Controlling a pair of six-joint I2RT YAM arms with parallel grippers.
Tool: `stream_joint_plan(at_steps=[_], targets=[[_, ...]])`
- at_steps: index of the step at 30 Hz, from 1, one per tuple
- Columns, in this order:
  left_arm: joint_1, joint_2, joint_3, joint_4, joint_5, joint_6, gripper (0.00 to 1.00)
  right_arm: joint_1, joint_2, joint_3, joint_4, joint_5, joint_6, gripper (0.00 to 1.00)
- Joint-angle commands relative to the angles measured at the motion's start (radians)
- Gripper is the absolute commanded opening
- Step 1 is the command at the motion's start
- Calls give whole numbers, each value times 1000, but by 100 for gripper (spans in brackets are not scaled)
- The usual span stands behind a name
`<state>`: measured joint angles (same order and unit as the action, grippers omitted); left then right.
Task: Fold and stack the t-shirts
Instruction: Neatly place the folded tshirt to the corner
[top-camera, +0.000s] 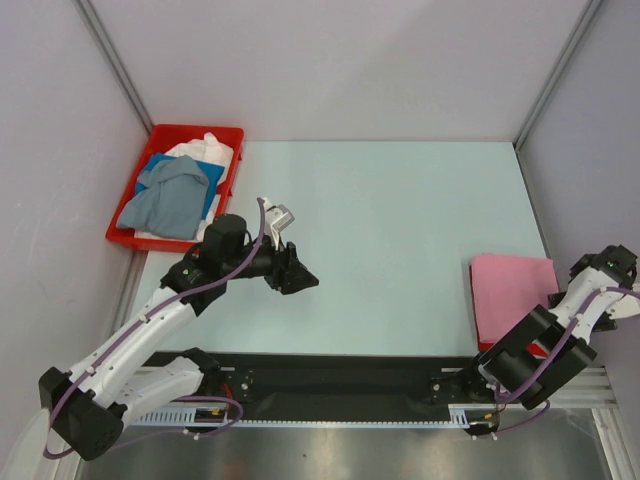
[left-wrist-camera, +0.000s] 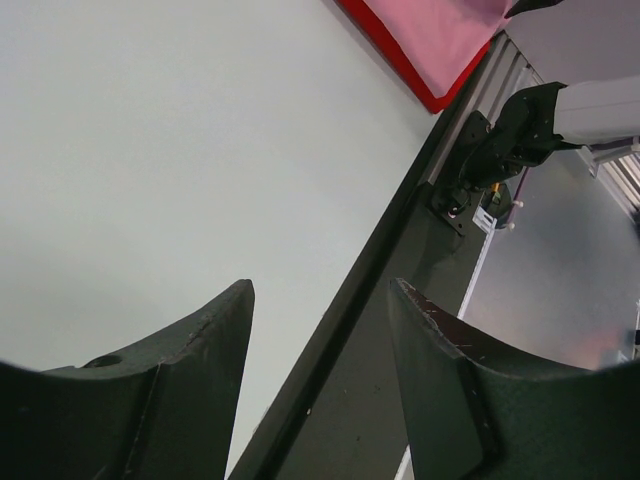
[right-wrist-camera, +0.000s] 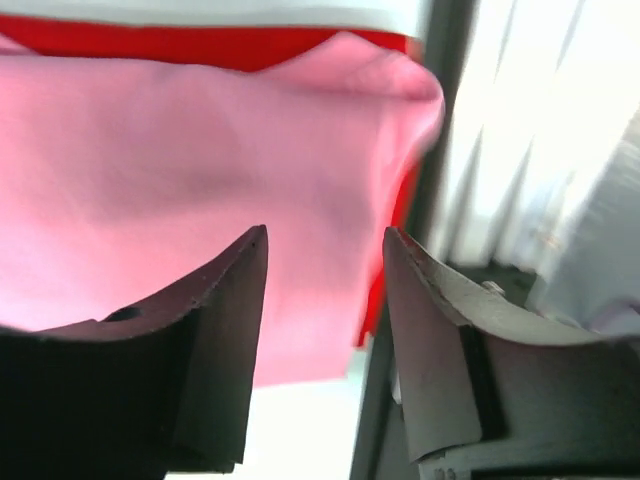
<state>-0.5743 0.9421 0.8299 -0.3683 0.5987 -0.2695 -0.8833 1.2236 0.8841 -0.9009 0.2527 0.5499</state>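
A folded light pink t-shirt (top-camera: 512, 293) lies at the table's right side on a red t-shirt (top-camera: 474, 300) whose edge shows beneath it. Both show in the left wrist view, pink (left-wrist-camera: 440, 35) on red (left-wrist-camera: 395, 55), and in the right wrist view, pink (right-wrist-camera: 200, 150) on red (right-wrist-camera: 200, 45). Grey-blue (top-camera: 165, 200), blue (top-camera: 205, 195) and white (top-camera: 205, 150) t-shirts lie heaped in the bin. My left gripper (top-camera: 300, 275) (left-wrist-camera: 320, 285) is open and empty over bare table, left of centre. My right gripper (top-camera: 520, 340) (right-wrist-camera: 325, 235) is open and empty at the pink shirt's near edge.
A red plastic bin (top-camera: 130, 235) sits at the table's far left corner. A black rail (top-camera: 340, 375) runs along the near edge between the arm bases. Grey walls and metal frame posts (top-camera: 555, 75) close in the table.
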Motion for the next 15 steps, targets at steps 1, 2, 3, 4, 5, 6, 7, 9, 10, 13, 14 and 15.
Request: stream_joint_plan(at_steps=[1, 2, 3, 4, 5, 6, 7, 9, 10, 13, 14, 15], targets=[[11, -16, -8, 19, 29, -7, 62, -11, -42, 128, -183, 169, 45, 55], [13, -14, -6, 22, 32, -8, 62, -13, -89, 141, -197, 201, 39, 55], [14, -14, -6, 22, 36, -10, 62, -13, -110, 157, -208, 209, 33, 56], [14, -14, -6, 31, 39, -14, 62, -11, -122, 171, -222, 209, 16, 57], [14, -16, -8, 34, 41, -17, 62, -6, -136, 185, -219, 191, 7, 57], [14, -12, -8, 38, 45, -20, 62, 3, -139, 185, -217, 175, -2, 58], [14, -12, -8, 43, 49, -23, 62, 18, -138, 184, -208, 162, -8, 58], [16, -9, -11, 51, 52, -30, 62, 72, -148, 145, -187, 117, -10, 53], [16, -8, -11, 57, 56, -33, 62, 84, -150, 124, -172, 106, -2, 45], [16, -11, -8, 54, 59, -40, 62, 86, -145, 75, -159, 69, 48, 27], [16, -12, -12, 54, 59, -43, 62, 89, -145, 70, -150, 75, 54, 23], [16, -14, -15, 54, 59, -48, 62, 92, -145, 55, -135, 71, 58, 21]])
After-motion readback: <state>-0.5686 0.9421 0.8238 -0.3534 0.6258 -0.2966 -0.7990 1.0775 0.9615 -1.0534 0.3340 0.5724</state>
